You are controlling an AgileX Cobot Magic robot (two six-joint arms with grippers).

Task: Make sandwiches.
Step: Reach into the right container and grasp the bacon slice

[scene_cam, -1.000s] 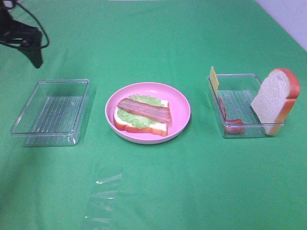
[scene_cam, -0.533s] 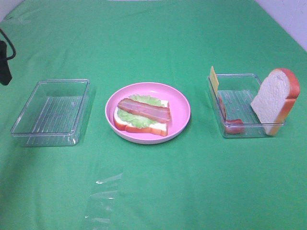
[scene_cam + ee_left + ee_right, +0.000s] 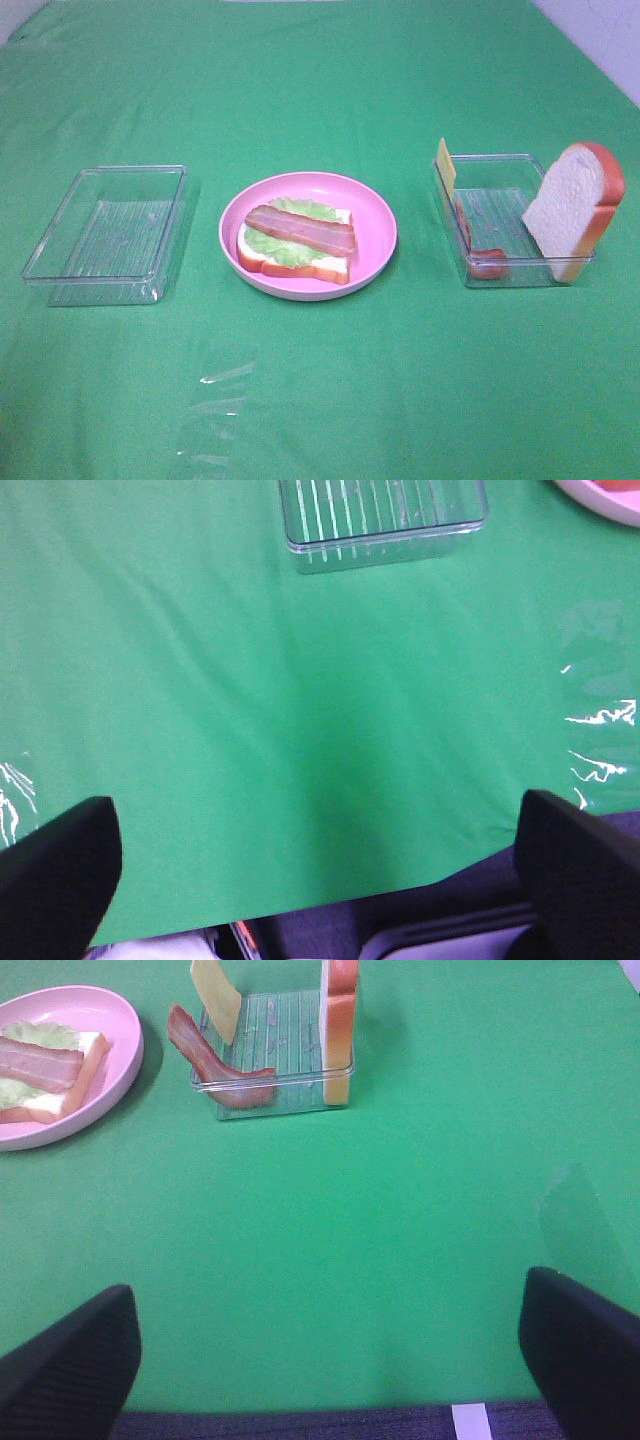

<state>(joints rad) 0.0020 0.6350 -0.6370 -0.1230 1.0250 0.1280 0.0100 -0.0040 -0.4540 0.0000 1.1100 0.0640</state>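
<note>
– Sandwich (image 3: 296,243), the half-built toy one: where is it?
– Mid green cloth worktop (image 3: 320,90), lying flat in the round pink plate (image 3: 378,215). White bread slice with orange-brown crust at the bottom, green lettuce on that, reddish-brown bacon strip across the top.
– Your pincers?
– My left pincer (image 3: 315,810): spread wide, nothing between the black fingers, over bare cloth, near the clear plastic rectangular tray (image 3: 130,171) left of the plate. My right pincer (image 3: 328,1290): also wide, gripping nothing, well apart from the second clear tray (image 3: 500,158) right of the plate.
– Contents of that second tray?
– Second white bread slice (image 3: 572,210), on edge at the end away from the plate. Yellow cheese square (image 3: 445,166), upright at the plate-side wall. Spare bacon strip (image 3: 488,262), curled along that same wall; inside or over the rim, I cannot tell.
</note>
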